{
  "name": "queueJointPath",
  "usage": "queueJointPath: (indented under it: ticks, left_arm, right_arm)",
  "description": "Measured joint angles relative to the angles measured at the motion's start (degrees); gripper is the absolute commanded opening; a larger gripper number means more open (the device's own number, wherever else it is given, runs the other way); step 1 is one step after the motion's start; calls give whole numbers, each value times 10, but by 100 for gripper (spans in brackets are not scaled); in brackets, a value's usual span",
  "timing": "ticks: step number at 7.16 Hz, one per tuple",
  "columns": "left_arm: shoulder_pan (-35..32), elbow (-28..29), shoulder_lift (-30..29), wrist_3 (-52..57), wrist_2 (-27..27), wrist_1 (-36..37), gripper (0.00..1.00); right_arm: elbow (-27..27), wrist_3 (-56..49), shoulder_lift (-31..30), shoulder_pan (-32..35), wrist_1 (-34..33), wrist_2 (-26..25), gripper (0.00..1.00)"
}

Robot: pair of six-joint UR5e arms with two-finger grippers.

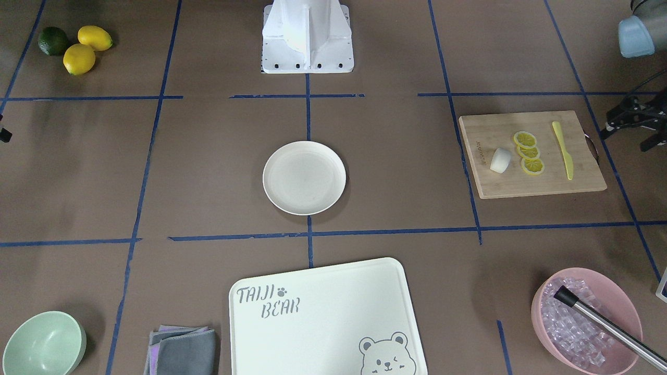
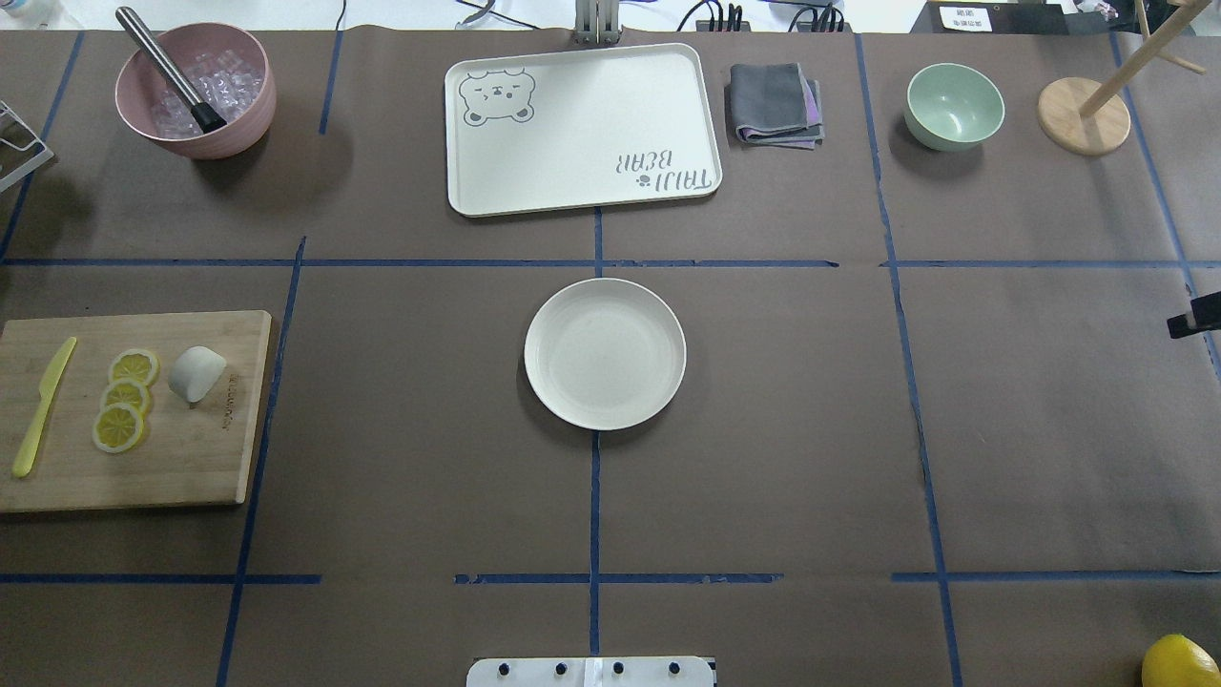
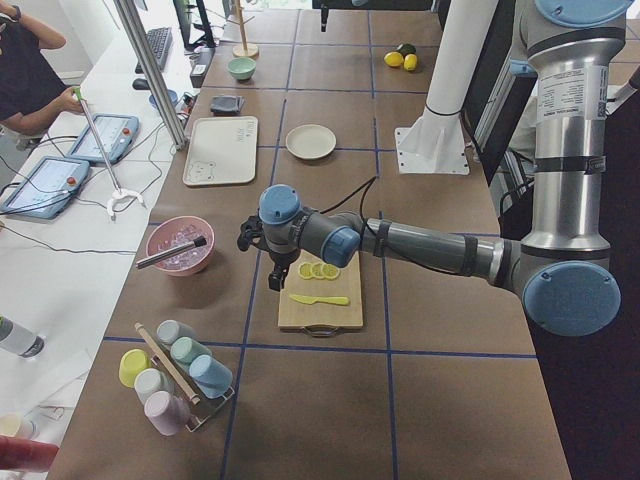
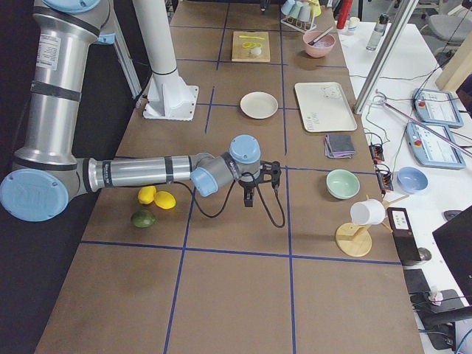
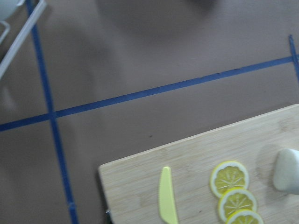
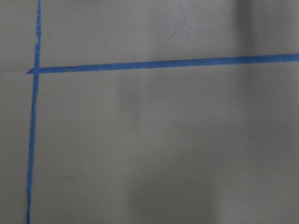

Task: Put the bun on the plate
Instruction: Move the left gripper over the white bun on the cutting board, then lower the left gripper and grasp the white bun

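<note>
The bun (image 1: 501,160) is a small white lump lying on the wooden cutting board (image 1: 547,185), beside three lemon slices (image 1: 529,152). It also shows in the overhead view (image 2: 196,372) and at the right edge of the left wrist view (image 5: 287,170). The plate (image 1: 304,178) is round, cream-white and bare, at the table's middle (image 2: 605,353). My left gripper (image 1: 628,138) hovers beyond the board's outer edge, open and holding nothing. Only a black sliver of my right gripper (image 2: 1194,321) shows, far from both; it is open.
A yellow knife (image 1: 563,150) lies on the board. A pink bowl of ice (image 1: 586,320) with a metal handle, the bear-print tray (image 1: 325,317), a grey cloth (image 1: 182,350) and a mint bowl (image 1: 44,344) line the far side. Lemons and a lime (image 1: 78,47) sit near the base.
</note>
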Motion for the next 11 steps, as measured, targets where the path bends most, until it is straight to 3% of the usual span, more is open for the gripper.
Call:
queueJointPath:
  ticks: [2,5,8,11]
  left_arm:
    - [79,-7,-2,-85,28,-65,100]
    - [198,-45,-5,-171,139,-102,99]
    - [252,-37,-10,-188,194,-103,98]
    - [267,-10,-28,-186,201,-105,94]
  right_arm:
    - [-1,-96,-9,32,-46,-1,100]
    - [-5,-124,-13,40,-62,-2,100]
    - [-9,-126,-12,39,-62,-4,100]
    - [-10,-126,-11,39,-61,-4,100]
